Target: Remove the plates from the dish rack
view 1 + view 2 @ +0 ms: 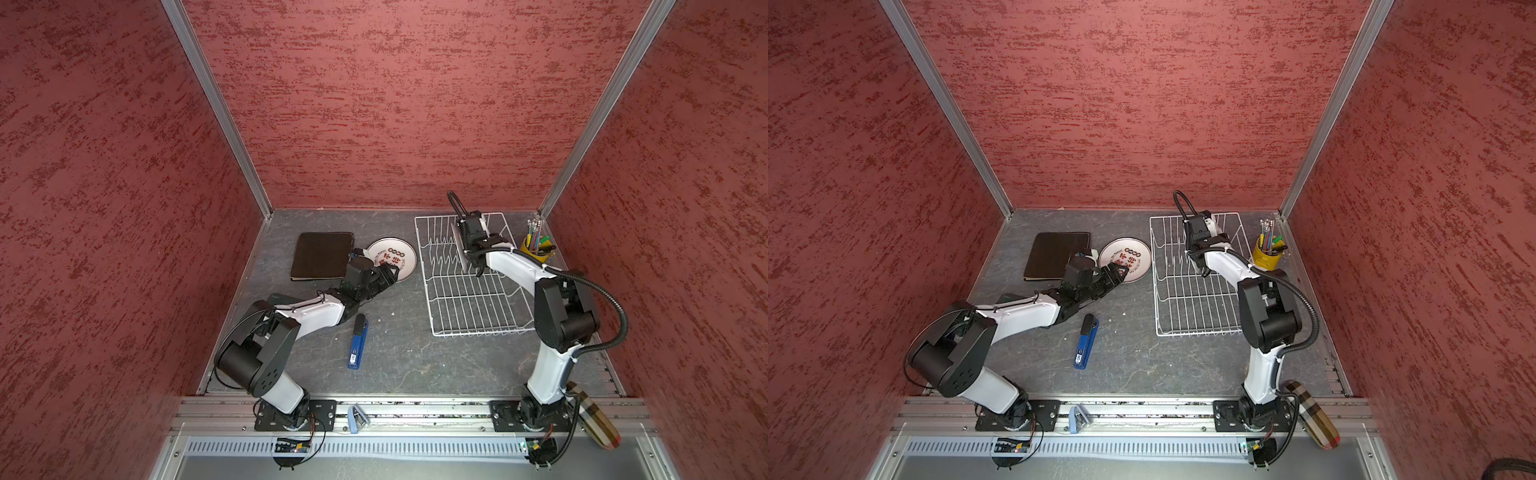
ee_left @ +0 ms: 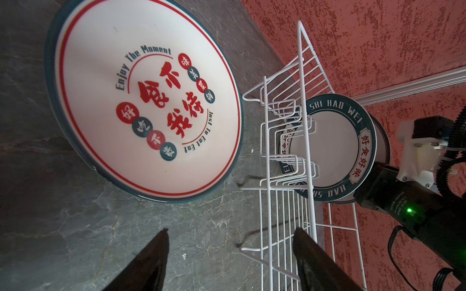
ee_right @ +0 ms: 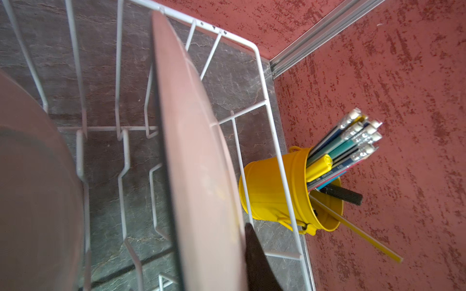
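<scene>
Three round plates (image 2: 148, 100) (image 2: 327, 143) (image 2: 383, 143), one dish rack (image 1: 461, 299), one yellow bucket (image 1: 534, 251), one blue stapler (image 1: 357, 343)

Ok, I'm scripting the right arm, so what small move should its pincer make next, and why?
Probably close fully on the plate before lifting. The right pincer straddles it, upright among the prongs of the dish rack; one finger lies against one face, the other is hidden, so a firm grip isn't confirmed.
</scene>
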Robot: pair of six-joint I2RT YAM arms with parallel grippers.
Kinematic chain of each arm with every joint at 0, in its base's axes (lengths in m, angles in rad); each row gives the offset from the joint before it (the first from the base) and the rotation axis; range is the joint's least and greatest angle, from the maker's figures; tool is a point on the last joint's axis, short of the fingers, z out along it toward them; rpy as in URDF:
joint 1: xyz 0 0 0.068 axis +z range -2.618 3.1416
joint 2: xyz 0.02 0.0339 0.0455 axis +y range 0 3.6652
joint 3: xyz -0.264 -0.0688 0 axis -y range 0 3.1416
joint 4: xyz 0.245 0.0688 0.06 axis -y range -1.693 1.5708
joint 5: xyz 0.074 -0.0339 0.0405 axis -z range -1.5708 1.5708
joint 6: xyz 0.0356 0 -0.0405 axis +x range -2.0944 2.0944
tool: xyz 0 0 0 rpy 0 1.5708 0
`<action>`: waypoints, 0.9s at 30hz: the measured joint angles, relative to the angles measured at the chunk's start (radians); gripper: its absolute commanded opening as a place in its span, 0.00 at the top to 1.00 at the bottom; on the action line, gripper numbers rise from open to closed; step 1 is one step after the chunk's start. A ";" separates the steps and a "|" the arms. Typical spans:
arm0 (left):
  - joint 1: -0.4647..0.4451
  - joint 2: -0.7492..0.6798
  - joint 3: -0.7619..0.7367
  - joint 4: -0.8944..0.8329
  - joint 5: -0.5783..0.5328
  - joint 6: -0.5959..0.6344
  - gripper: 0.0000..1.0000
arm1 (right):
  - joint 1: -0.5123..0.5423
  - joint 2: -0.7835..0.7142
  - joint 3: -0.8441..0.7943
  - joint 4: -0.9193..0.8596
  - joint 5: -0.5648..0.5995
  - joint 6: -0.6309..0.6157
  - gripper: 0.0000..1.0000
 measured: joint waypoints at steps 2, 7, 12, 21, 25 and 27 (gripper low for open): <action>0.000 0.000 0.000 0.000 -0.002 0.000 0.22 | 0.003 0.001 0.001 -0.001 0.000 0.000 0.89; 0.000 0.000 0.000 -0.005 -0.002 0.000 0.22 | 0.006 0.012 0.026 -0.026 0.002 0.003 0.93; 0.000 0.000 0.000 -0.009 -0.002 0.000 0.22 | 0.007 0.015 0.033 -0.035 0.003 0.003 1.00; 0.000 0.000 0.000 -0.015 -0.005 0.000 0.22 | 0.008 0.015 0.033 -0.035 0.006 0.000 1.00; 0.000 0.000 0.000 -0.015 -0.009 0.000 0.22 | 0.011 0.010 0.033 -0.035 0.008 -0.001 1.00; 0.000 0.000 0.000 -0.015 -0.009 0.000 0.22 | 0.014 0.005 0.033 -0.035 0.014 -0.006 1.00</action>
